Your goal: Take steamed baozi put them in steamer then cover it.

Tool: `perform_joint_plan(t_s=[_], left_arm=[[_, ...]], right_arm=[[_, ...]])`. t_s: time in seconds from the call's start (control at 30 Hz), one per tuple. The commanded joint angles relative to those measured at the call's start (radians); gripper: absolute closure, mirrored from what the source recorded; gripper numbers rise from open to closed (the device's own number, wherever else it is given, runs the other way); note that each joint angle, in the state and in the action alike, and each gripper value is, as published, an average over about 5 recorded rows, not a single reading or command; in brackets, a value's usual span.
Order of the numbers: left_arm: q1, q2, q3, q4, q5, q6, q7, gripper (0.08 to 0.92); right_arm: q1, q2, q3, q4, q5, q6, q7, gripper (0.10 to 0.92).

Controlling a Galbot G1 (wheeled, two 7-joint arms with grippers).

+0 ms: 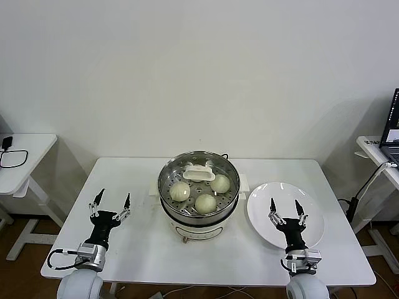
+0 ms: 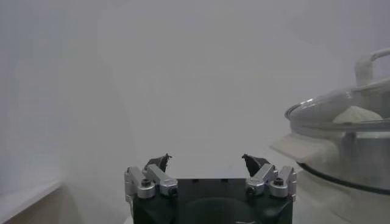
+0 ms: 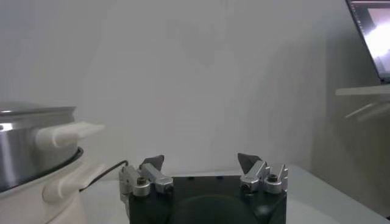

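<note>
The steamer (image 1: 198, 215) stands mid-table on its white base. On it sits the cover (image 1: 187, 168), clear glass with a cream handle (image 1: 199, 172). Through the glass I see three steamed baozi (image 1: 180, 190) (image 1: 220, 183) (image 1: 206, 203). My left gripper (image 1: 114, 198) stands open and empty over the table, left of the steamer. My right gripper (image 1: 285, 205) is open and empty above the white plate (image 1: 315, 221). In the left wrist view the open left gripper (image 2: 206, 159) has the steamer (image 2: 347, 158) and cover (image 2: 341, 109) off to one side. The right wrist view shows the open right gripper (image 3: 201, 161) and the steamer (image 3: 30, 140).
The white plate right of the steamer holds nothing. A black cord (image 1: 223, 156) runs behind the steamer. A side table (image 1: 19, 156) with a cable stands at the left, and another with a laptop (image 1: 391, 128) at the right.
</note>
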Motion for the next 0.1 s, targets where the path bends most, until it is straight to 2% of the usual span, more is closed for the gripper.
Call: perform_joint_plan(t_s=[0.03,0.1], left_arm=[[0.017,-0.004,-0.011,0.008,-0.019,-0.026,0.005,0.177],[0.019,-0.005,-0.01,0.006,-0.017,-0.027,0.005,0.177]], right_arm=[[-0.009,-0.003,-0.001,0.008,0.004,-0.002,0.0,0.203],[-0.009,-0.004,-0.001,0.008,0.003,-0.002,0.0,0.203]])
